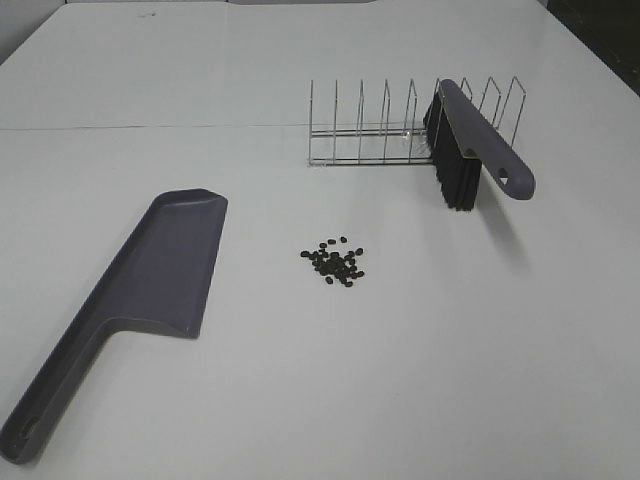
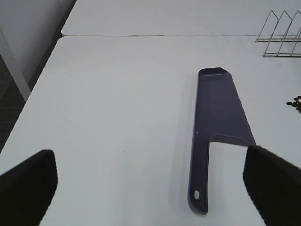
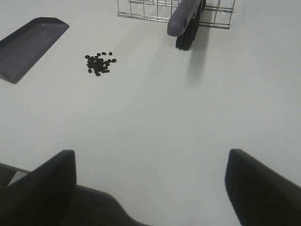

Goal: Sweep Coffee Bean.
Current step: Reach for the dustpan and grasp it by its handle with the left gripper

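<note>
A small pile of dark coffee beans (image 1: 335, 261) lies on the white table (image 1: 420, 380), near its middle; it also shows in the right wrist view (image 3: 99, 63) and at the edge of the left wrist view (image 2: 295, 102). A grey-purple dustpan (image 1: 140, 290) lies flat to the left of the beans, handle toward the front; it shows in the left wrist view (image 2: 214, 127) and partly in the right wrist view (image 3: 29, 45). A brush (image 1: 470, 150) with black bristles leans in a wire rack (image 1: 400, 125). My left gripper (image 2: 150, 181) and right gripper (image 3: 148, 186) are open, empty, held back from everything.
The wire rack (image 3: 155, 9) stands at the back right with several upright dividers. The table's left edge (image 2: 37, 84) and a seam across the back (image 1: 150, 127) are visible.
</note>
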Tool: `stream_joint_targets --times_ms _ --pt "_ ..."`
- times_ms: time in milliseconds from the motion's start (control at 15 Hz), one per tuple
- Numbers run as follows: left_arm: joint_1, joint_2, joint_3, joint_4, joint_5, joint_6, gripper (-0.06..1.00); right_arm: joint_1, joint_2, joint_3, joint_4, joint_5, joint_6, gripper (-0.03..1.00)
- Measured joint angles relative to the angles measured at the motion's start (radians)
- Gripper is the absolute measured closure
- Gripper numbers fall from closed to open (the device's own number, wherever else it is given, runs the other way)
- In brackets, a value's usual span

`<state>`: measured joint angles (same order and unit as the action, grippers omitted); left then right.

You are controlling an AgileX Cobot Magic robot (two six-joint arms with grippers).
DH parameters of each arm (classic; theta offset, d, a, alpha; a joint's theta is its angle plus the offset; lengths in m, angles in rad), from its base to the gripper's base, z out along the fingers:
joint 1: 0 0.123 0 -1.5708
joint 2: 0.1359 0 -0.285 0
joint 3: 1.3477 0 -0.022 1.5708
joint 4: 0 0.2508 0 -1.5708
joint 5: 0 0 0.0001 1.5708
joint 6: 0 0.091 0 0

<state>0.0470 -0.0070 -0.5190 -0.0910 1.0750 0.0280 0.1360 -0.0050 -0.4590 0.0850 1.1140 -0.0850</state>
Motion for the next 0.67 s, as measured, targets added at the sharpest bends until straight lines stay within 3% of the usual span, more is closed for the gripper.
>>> stream_joint_targets --times_ms 667 --pt "0.0 0.0 0.0 0.0 0.0 -0.001 -0.05 0.0 0.0 0.0 0.0 0.0 0.0 0.24"
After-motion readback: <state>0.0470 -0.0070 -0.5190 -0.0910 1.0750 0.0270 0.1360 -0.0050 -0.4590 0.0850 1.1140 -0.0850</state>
